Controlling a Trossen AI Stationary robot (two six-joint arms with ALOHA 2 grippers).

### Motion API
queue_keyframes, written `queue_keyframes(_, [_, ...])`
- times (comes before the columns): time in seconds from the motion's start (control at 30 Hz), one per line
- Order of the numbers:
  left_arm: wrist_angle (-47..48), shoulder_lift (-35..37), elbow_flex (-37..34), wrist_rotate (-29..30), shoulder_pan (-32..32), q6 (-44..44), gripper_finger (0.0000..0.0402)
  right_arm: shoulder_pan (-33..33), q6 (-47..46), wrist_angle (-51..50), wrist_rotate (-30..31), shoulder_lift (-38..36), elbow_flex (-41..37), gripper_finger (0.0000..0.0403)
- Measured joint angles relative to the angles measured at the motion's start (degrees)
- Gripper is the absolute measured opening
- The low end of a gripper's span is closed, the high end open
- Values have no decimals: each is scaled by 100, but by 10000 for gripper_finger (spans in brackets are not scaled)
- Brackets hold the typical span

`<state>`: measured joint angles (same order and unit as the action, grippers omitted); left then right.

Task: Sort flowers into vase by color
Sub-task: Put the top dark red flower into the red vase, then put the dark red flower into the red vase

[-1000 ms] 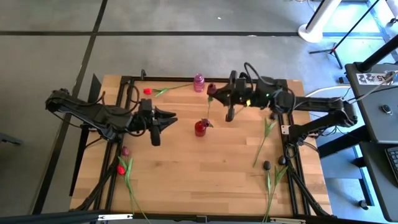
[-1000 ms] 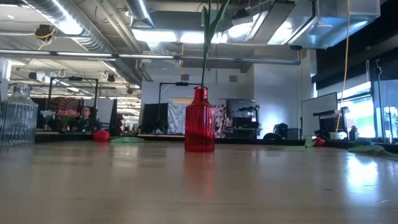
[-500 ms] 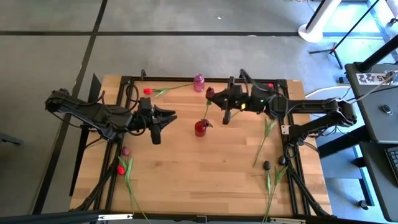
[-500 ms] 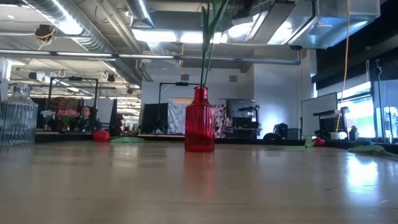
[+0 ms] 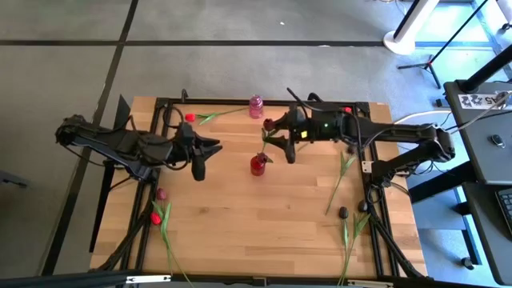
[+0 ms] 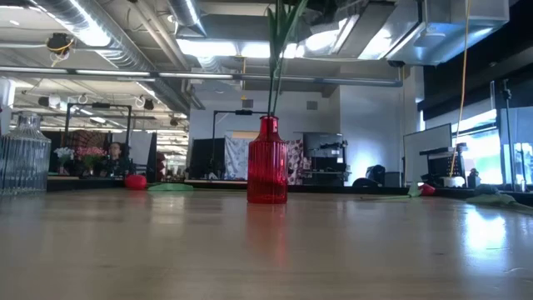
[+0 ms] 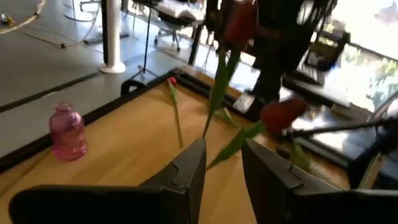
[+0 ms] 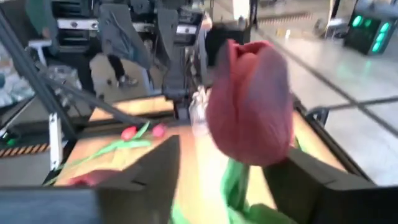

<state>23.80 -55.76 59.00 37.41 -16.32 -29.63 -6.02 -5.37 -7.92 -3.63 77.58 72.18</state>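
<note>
Two stems stand in the red vase (image 5: 257, 165) near the middle of the tabletop (image 5: 264, 228), rising out of its neck in the low view (image 6: 267, 171). The right gripper (image 5: 276, 133) hovers just beside the vase toward the far edge, its jaws opening around a dark red tulip (image 8: 250, 112) whose head fills the right wrist view (the stem runs down toward the vase). The left gripper (image 5: 210, 149) waits level with the vase toward the left edge, jaws narrowly apart and holding nothing. A pink bottle (image 5: 256, 105) stands at the far edge with a red tulip (image 5: 190, 117) lying beside it. More flowers lie at the near left corner (image 5: 158, 216) and along the right edge (image 5: 343, 212).
</note>
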Motion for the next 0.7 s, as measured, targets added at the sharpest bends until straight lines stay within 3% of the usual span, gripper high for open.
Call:
queue_keyframes(0.13, [299,17,0,-255,-120,-56,101,0,2,-1410,-52,-2,635,277])
queue_keyframes(0.23, [630,21,0,-289,-223,-249,101,0,2,-2278,-12,-5,973,293])
queue_keyframes(0.4, [1199,21,0,-308,-354,-728,101,0,-28,-2902,42,4,1008,290])
queue_keyframes(0.53, [1818,109,0,-893,-522,-1368,101,0,-25,-3169,40,-61,1006,281])
queue_keyframes(0.7, [1903,329,0,-1654,-861,-2259,101,0,2,-3157,84,-402,1006,278])
